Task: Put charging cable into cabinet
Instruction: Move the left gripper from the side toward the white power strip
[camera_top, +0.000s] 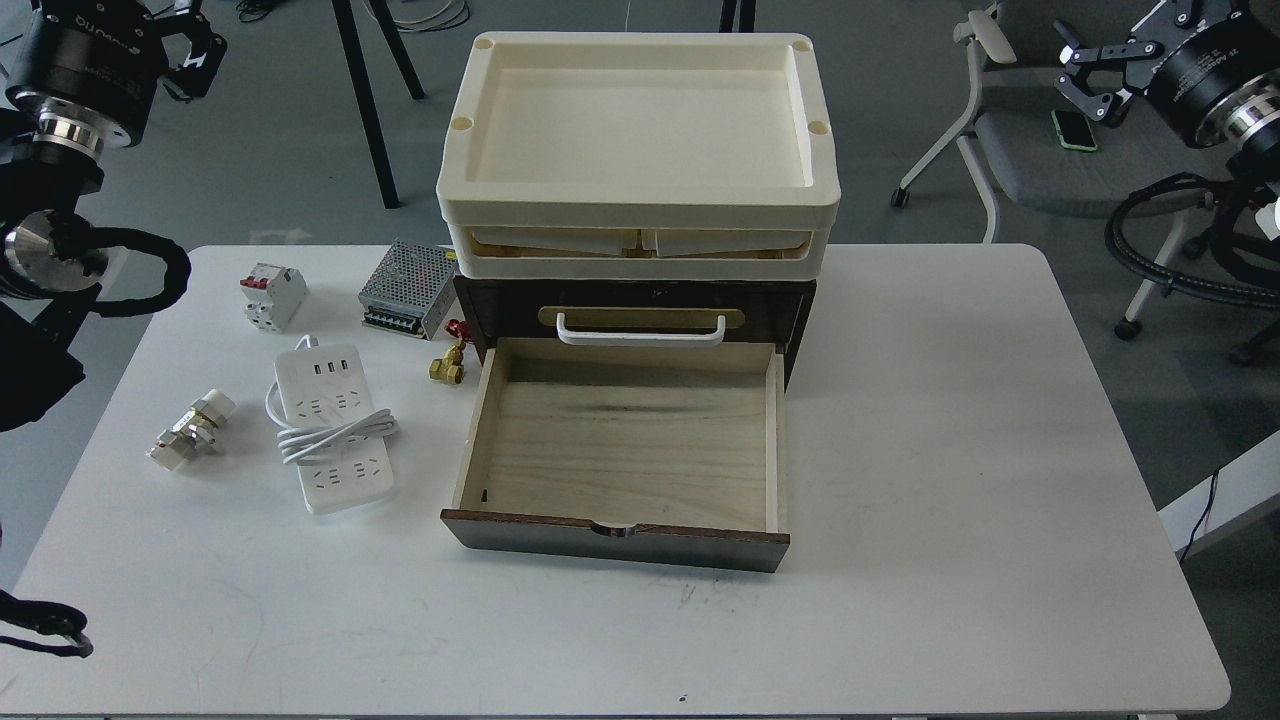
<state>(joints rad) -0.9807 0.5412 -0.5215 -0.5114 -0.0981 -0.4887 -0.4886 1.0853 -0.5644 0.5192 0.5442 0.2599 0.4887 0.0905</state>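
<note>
The cable (333, 427) lies on the white surface (950, 450) just left of the cabinet's (640, 300) open drawer (625, 440) — both grippers, left (190, 45) and right (1095, 75), hover apart, fingers spread, holding nothing.

On the white table (950, 450) we see a white-and-red breaker (272, 296), a metal mesh box (408, 288) just right of it, a small brass valve (449, 364) with a red handle, and a metal fitting (190, 430) near the left edge. Behind, a grey chair (1040, 160) carries a phone (1073, 130).
</note>
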